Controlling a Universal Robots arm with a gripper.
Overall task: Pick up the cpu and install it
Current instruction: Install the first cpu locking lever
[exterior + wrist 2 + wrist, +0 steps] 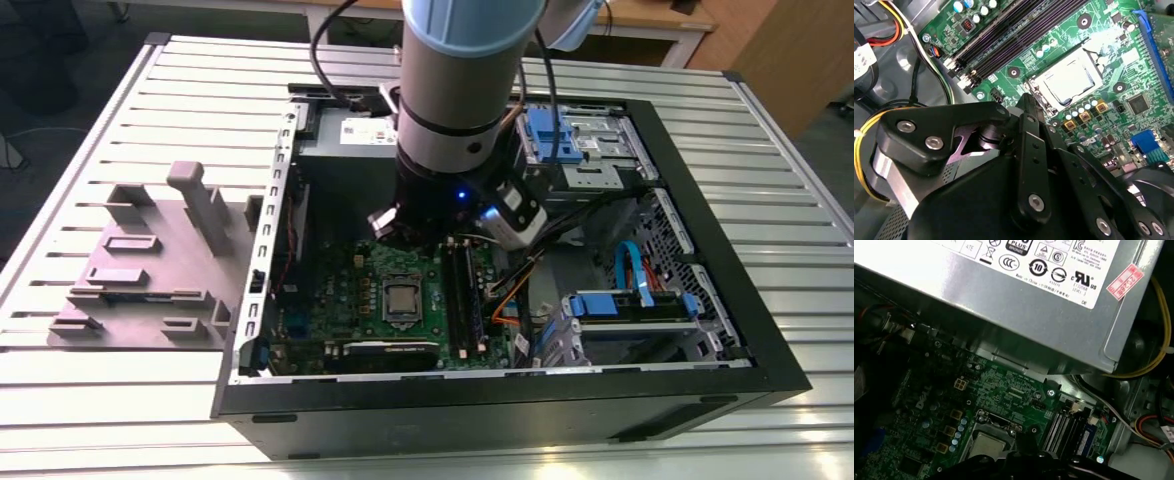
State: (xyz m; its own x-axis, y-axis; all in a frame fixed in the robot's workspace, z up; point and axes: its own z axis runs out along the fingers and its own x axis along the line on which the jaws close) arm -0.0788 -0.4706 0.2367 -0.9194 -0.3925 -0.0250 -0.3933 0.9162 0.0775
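Note:
The cpu (400, 297) lies flat in the socket in the middle of the green motherboard (347, 300), inside the open computer case. Its silvery top shows in both wrist views (1071, 75) (986, 445), with the socket's metal frame around it. My gripper (1024, 100) hangs on the arm just above the board, a little to the far side of the socket, toward the grey power supply (1004, 290). Its black linkage covers the near part of the second wrist view. I see nothing held in it.
The black case wall (507, 400) rings the work area. Dark memory slots (1019, 30) run beside the socket. Yellow and orange cables (869, 135) lie near the gripper. Blue-tabbed drive bays (554, 135) fill the exterior view's right. A grey fixture (147, 260) stands on the slatted table at left.

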